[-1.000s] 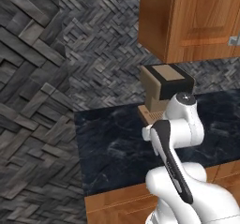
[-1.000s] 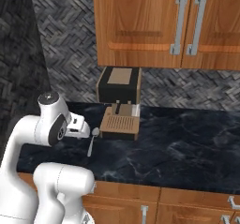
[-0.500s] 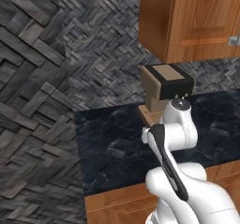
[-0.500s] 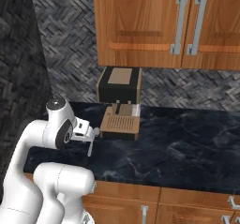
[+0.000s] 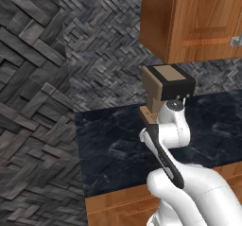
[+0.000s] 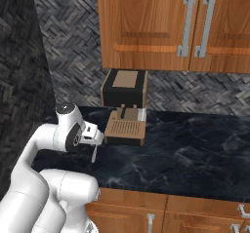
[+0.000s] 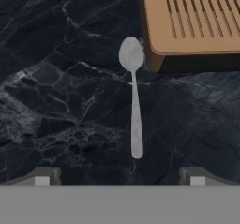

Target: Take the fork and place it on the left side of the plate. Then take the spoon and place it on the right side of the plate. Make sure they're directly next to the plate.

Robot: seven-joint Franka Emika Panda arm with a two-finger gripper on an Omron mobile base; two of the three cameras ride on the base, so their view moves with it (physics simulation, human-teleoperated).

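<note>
Lowered since the earlier frame, your claw [image 7: 120,176], fingers spread, hangs over the spoon [image 7: 134,96] lying mid-frame on the worktop [image 7: 56,92], lined up to grasp.

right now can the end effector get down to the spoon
Probably yes. The spoon lies flat on the dark counter beneath the open end effector. The coffee machine's tray sits beside its bowl, but the handle is clear.

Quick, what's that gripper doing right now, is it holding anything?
Gripper: open and empty, hovering over the spoon on the dark counter.
</note>
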